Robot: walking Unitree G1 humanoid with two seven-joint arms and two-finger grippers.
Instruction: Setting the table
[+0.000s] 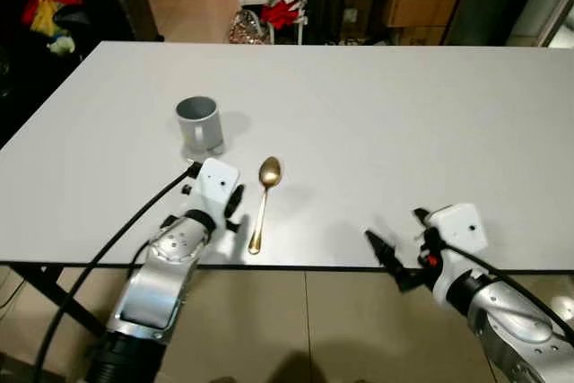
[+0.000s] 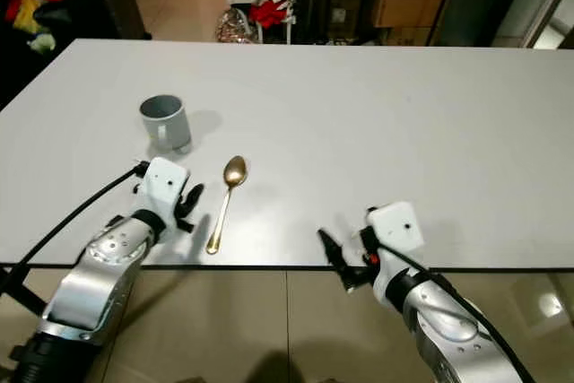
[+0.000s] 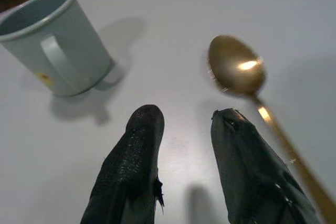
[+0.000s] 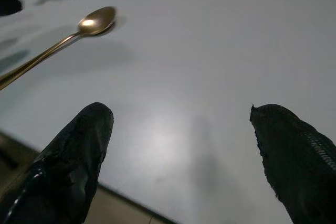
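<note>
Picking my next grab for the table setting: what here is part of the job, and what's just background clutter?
Job things: grey mug, gold spoon, white table, left claw, right claw.

Lying about: red cloth and cardboard box beyond the table.

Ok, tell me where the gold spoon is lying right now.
The gold spoon lies on the white table near its front edge, left of centre in the head views, just right of the left gripper, bowl pointing toward the far edge.
</note>
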